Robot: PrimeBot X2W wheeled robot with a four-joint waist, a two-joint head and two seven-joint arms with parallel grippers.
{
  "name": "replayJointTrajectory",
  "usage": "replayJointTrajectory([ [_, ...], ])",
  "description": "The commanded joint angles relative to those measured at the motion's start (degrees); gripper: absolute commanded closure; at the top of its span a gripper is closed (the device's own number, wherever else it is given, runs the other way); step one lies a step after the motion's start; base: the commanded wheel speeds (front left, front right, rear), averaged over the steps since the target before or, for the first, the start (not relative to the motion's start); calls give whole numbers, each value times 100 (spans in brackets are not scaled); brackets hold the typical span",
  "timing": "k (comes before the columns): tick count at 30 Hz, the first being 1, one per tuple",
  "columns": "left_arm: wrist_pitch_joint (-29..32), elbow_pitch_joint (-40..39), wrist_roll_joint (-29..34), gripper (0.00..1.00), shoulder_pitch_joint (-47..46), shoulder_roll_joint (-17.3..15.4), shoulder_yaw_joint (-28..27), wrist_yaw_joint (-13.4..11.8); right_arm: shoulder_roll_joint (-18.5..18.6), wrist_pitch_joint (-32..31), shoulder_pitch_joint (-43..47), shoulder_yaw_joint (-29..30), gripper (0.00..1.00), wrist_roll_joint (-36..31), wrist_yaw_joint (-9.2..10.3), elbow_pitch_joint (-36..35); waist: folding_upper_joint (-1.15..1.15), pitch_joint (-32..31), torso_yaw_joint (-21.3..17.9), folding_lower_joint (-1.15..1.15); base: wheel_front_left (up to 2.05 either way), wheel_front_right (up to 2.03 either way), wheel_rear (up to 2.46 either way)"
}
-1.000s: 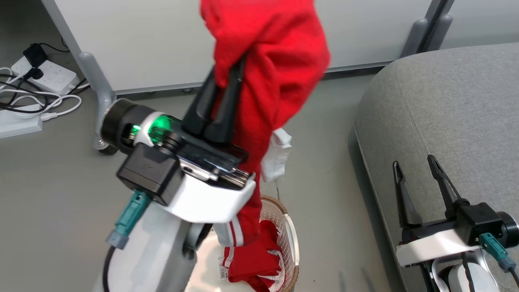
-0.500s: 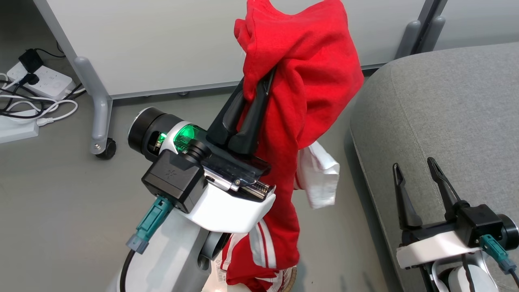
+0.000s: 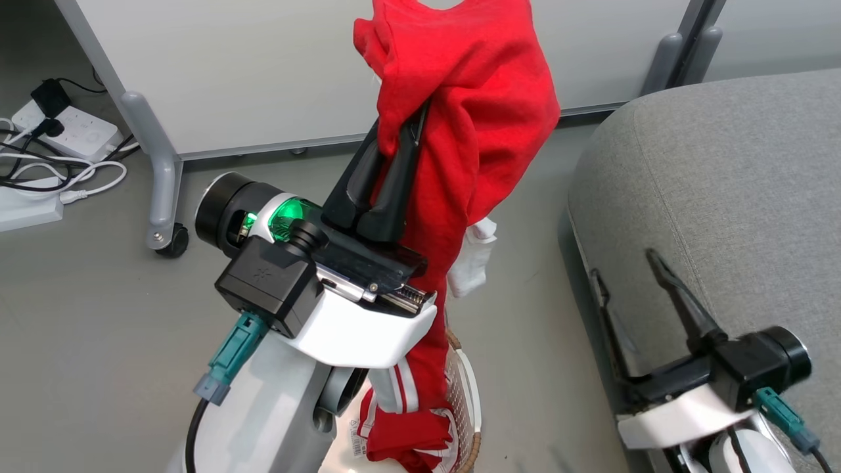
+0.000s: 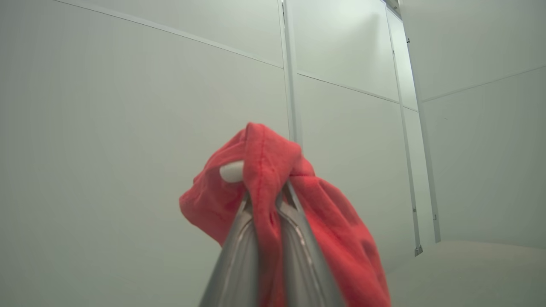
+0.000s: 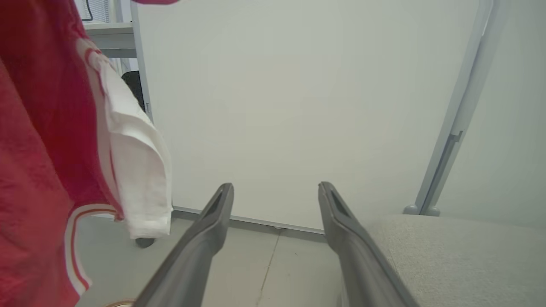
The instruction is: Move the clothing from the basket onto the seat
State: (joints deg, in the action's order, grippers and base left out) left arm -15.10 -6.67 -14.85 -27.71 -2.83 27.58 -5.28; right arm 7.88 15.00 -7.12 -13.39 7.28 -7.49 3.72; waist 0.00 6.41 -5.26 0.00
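clothing came to 2 lots: 1 bright red fabric garment [image 3: 460, 131] with a white panel and striped trim hung lifted from the left gripper [image 3: 404, 141], and more red-and-white fabric [image 3: 404, 437] lay in the 1 small cream-white perforated plastic basket [image 3: 468, 394] with a brown woven-look rim. whether that fabric was a separate piece could not be told. the left gripper's 2 long dark fingers [image 3: 394, 190] were pinched tight on a fold of the lifted garment, whose lower end hung down to the basket's mouth. the right gripper [image 3: 623, 265] stood spread wide and empty over the near edge of the 1 large grey upholstered seat cushion [image 3: 723, 171].

the basket stood on a plain grey floor [image 3: 85, 315], low in the head view and partly hidden by the left forearm [image 3: 263, 420]. behind it ran a pale grey partition panel [image 3: 263, 66] on a grey leg with 1 black caster [image 3: 172, 240]. 2 white power strips [image 3: 75, 125] with cables lay at the far left.

the seat cushion's rounded corner and left edge lay to the right of the hanging garment, apart from it, with a strip of floor between. the cushion's top showed as open grey fabric.
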Motion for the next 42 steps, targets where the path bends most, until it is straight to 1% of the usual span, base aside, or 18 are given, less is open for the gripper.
replayJointTrajectory([
  [1, -9, 10, -45, 100, -23, -12, -35, -1, 73, 28, -30, -65, 0, 51, -1, -102, 0, -2, -2, 0, 0, 0, 0],
  [3, -9, 20, -52, 100, -9, -14, -53, 2, 263, 28, -26, -377, 0, 209, -1, -491, 0, -1, -9, 0, 0, 0, 0],
  [8, -9, 49, -54, 100, -8, -13, -30, 11, 856, 20, -116, -1495, 0, 409, -1, -1273, 0, 4, -24, 0, 0, 0, 0],
  [11, -9, 51, -151, 100, -17, -12, -4, 13, 969, 20, -215, -1821, 0, 519, -1, -1439, 0, 3, -28, 0, 0, 0, 0],
  [13, -9, 56, -344, 100, 15, -11, 64, -37, 912, 20, -359, -1986, 0, 611, -1, -1395, 0, -34, -7, 0, 0, 0, 0],
  [19, -10, 178, -507, 100, -143, -11, 501, -124, 826, 20, -627, -2281, 0, 595, -1, -1129, 0, -116, 160, 0, 0, 0, 0],
  [26, -9, 263, -679, 100, -352, -11, 1164, -375, 571, 19, -829, -2362, 0, 475, -1, -687, 0, -187, 310, 0, 0, 0, 0],
  [30, -9, 340, -727, 100, -419, -16, 1490, -484, 338, 18, -948, -2218, 0, 352, -1, -325, 0, -210, 354, 0, 0, 0, 0],
  [34, -9, 398, -794, 100, -458, -14, 1686, -568, 20, 18, -1007, -1944, 0, 227, -1, 17, 0, -228, 382, 0, 0, 0, 0],
  [36, -9, 415, -813, 100, -462, -14, 1755, -601, -102, 18, -1012, -1900, 0, 229, -1, 166, 0, -229, 397, 0, 0, 0, 0],
  [37, -9, 436, -829, 100, -470, -14, 1780, -611, -138, 17, -1035, -1881, 17, 229, -1, 223, 0, -225, 402, 0, 0, 0, 0],
  [38, -9, 455, -839, 100, -479, -14, 1797, -628, -173, 18, -1064, -1843, 62, 227, -1, 253, 0, -216, 406, 0, 0, 0, 0],
  [39, -9, 485, -834, 100, -486, -15, 1803, -644, -219, 18, -1091, -1833, 100, 272, -1, 258, 0, -204, 411, 0, 0, 0, 0],
  [42, -9, 555, -818, 100, -502, -16, 1786, -678, -271, 18, -1096, -1818, 100, 357, -1, 264, 0, -182, 419, 0, 0, 0, 0],
])
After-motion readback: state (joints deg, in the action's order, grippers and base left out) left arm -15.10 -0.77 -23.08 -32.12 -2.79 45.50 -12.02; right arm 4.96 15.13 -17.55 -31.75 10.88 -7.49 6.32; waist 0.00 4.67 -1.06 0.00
